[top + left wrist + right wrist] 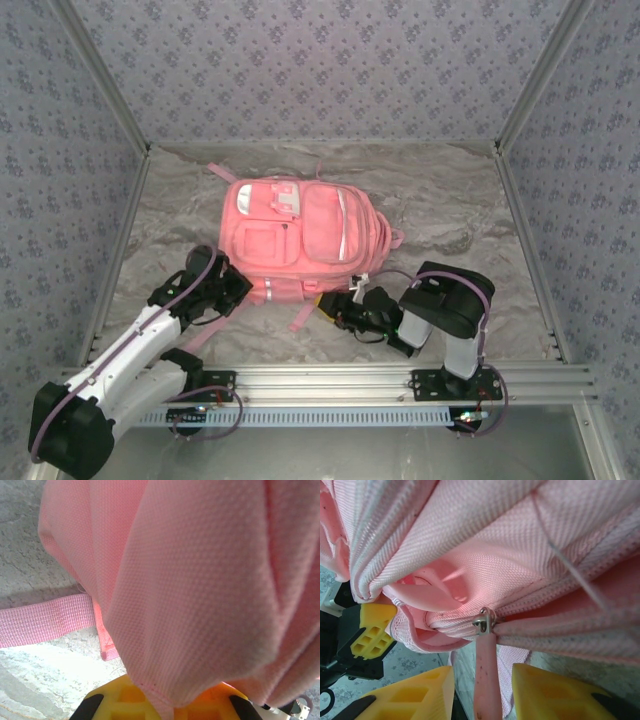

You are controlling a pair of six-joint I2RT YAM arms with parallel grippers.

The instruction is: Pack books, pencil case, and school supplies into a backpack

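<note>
The large pink fabric backpack (300,235) is lying front-up, long axis left to right, with the left gripper (160,706) pinching its fabric and the right gripper (482,674) standing narrowly apart around its pink zipper pull (486,647).

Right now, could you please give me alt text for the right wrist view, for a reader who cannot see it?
A metal zipper slider on the bunched pink backpack, its pink pull hanging in the gap between the open right tool's two yellow fingers. Grey table shows below.
</note>
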